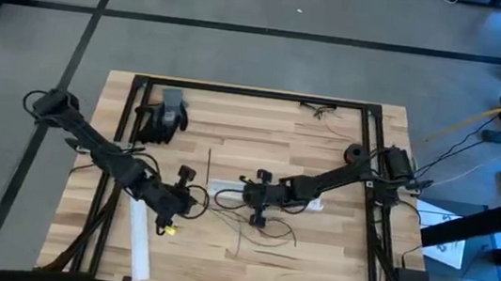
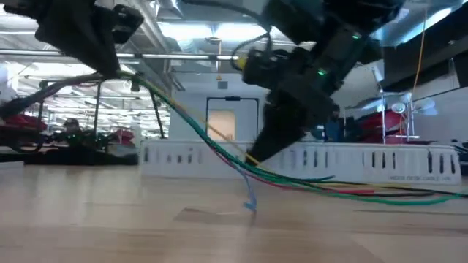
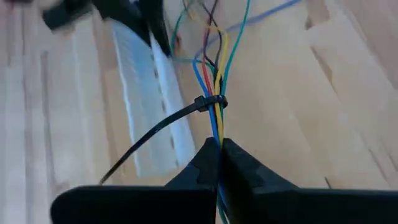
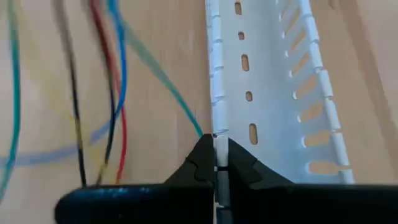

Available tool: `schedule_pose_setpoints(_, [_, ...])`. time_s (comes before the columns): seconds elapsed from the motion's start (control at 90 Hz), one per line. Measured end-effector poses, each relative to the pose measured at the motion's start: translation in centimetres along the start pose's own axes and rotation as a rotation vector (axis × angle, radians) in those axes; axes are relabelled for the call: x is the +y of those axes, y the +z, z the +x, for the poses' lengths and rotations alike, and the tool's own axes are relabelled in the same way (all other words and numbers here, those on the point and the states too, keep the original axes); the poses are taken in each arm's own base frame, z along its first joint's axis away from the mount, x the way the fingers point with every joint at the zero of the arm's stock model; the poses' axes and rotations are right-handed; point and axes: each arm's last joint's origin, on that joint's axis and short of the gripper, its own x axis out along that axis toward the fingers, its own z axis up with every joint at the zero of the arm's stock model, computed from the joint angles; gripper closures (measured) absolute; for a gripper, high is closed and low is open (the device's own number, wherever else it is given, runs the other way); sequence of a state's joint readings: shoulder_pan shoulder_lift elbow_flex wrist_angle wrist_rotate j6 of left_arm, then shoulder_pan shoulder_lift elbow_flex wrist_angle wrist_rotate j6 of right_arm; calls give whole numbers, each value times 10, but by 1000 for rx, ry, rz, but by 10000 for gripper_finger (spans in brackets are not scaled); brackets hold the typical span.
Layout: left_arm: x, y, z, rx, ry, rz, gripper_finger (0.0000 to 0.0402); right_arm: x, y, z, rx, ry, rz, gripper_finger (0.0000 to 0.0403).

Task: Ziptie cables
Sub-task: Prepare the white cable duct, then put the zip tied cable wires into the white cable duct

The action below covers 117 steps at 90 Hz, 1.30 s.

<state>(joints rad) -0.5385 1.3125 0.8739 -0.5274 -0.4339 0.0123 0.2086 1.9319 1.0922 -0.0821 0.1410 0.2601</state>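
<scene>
**Entry: ziptie looped on bundle, cinching in hand**

We are logging the ziptie point(image 3: 208, 103) as ringing the cables point(image 3: 217, 81), head against the bundle, long tail trailing free toward the white slotted strip point(image 3: 149, 93). Just beside it we are clenching the left tool point(image 3: 219, 149) on the cables, raised off the worktop point(image 1: 332, 254). Our right tool point(image 4: 216, 163) is nipping the strip's edge. We are judging the next move: catching the tail, pulling it snug.
</scene>
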Motion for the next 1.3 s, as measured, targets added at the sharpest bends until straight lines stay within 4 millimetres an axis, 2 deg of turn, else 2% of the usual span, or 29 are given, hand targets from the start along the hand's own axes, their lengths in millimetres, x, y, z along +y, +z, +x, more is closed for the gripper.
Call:
schedule_pose_setpoints(0.111, [1,1,0,-2,2,-2,402,3,17,-11,10,1,2,362])
schedule_pose_setpoints(0.322, [1,1,0,2,3,2,401,12,51,-46,110,22,-8,265])
schedule_pose_setpoints(0.422, [1,1,0,-1,3,12,401,21,70,-54,-7,97,-8,227])
schedule_pose_setpoints(0.544, [1,3,-1,-17,4,6,401,32,80,-47,-140,173,-36,194])
schedule_pose_setpoints(0.789, [1,4,-1,-26,3,1,401,40,76,-11,-184,228,4,164])
schedule_pose_setpoints(0.944, [2,4,-1,-27,13,-6,401,51,68,0,-153,310,-9,163])
schedule_pose_setpoints(1.078, [3,4,-1,-25,43,-12,401,59,59,1,-112,235,-23,184])
schedule_pose_setpoints(1.178, [3,4,-1,-25,45,-12,401,66,54,-4,-64,181,-44,230])
schedule_pose_setpoints(1.3, [3,4,-1,-27,48,-13,401,72,49,-7,-21,172,-63,319])
